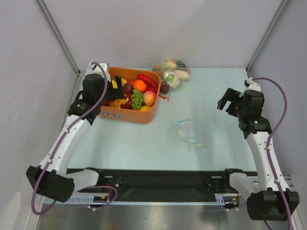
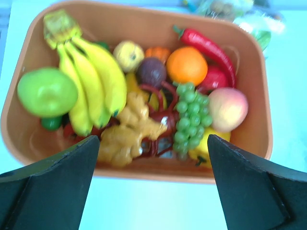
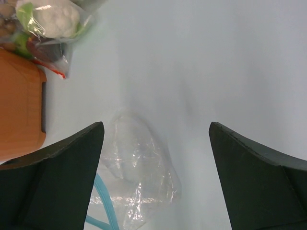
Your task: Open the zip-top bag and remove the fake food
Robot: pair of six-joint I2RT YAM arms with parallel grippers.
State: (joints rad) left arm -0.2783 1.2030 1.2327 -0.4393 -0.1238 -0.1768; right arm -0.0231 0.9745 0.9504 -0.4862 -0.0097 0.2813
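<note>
Left wrist view looks straight down into the orange tub [image 2: 158, 176]. There the green pear-like fruit [image 2: 47, 92] sits beside the bananas [image 2: 91, 76], the dark purple fruit [image 2: 151, 72] lies near the middle, and the red chili pepper [image 2: 208, 48] rests along the far side. The left gripper [image 2: 153, 141] hangs above them with its fingers spread wide and nothing between them. The zip-top bag [image 1: 189, 133] lies crumpled on the table [image 1: 144, 148], well apart from the tub. In the right wrist view it looks empty, with its bluish zip strip [image 3: 101, 199] at the near edge. The right gripper [image 3: 156, 127] hovers near it, jaws wide and holding nothing. By my reading the removal is done and what remains is a clean retreat. The left arm should rise straight up before swinging back, so that its fingers clear the tub rim and do not nudge the bananas or tip the pear. The right arm should lift away without brushing the light, crinkly bag, which would likely slide or catch easily.
</note>
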